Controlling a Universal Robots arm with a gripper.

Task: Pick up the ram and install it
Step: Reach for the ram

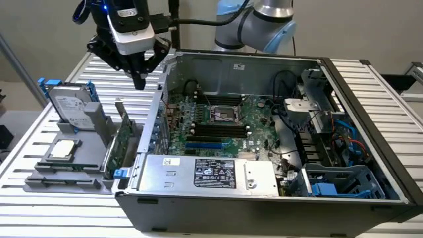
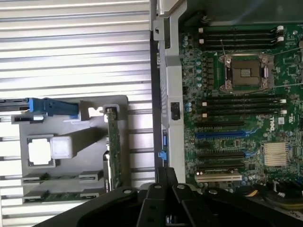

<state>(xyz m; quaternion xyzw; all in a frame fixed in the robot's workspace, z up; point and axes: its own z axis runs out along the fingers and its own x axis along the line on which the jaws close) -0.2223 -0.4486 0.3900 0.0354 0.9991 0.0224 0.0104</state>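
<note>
Exterior view: the hand (image 1: 138, 82) hangs above the slatted worktop (image 1: 59, 215) beside the open computer case (image 1: 264, 208), its fingertips closed together on nothing. The ram (image 1: 66, 166) lies in the grey holder (image 1: 33, 187) at about 7 o'clock from the hand, well apart from it and uninstalled. I judge the pick-up step barely begun. Grasping calls for parted fingers squared across the stick's thin edge. The motherboard's memory slots (image 1: 215, 130) stand empty.

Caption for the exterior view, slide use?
Gripper hovers above the table beside the open PC case; ram sits in the gray holder.
</note>
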